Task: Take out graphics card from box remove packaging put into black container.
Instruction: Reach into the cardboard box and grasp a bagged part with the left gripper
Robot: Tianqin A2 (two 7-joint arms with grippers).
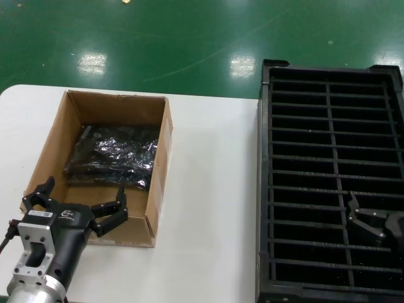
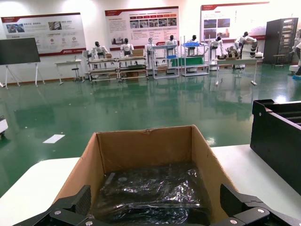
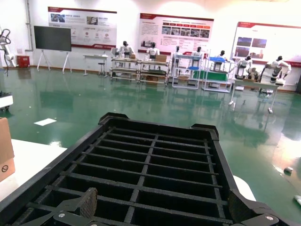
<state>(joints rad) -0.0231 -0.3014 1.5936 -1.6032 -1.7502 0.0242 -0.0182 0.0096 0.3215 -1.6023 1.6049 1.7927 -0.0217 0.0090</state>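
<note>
Cardboard box (image 1: pixel 69 136) (bagged boards inside), left hand (image 1: pixel 79 201) spread

Lighting bright, overhead; glare patches thrown on the green floor (image 1: pixel 242 65); bagged contents beyond the left gripper (image 1: pixel 79 201) rendered glossy; focus sharp

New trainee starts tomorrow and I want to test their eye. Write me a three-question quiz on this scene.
1. True or false: the left gripper hangs open at the near end of the box.
2. What lies in the box?
A. a bare board
B. boards in dark shiny bags
C. nothing
3. Fill in: the right gripper is open above the ____.

Key
1. true
2. B
3. black container, whose slots show no card.
</note>
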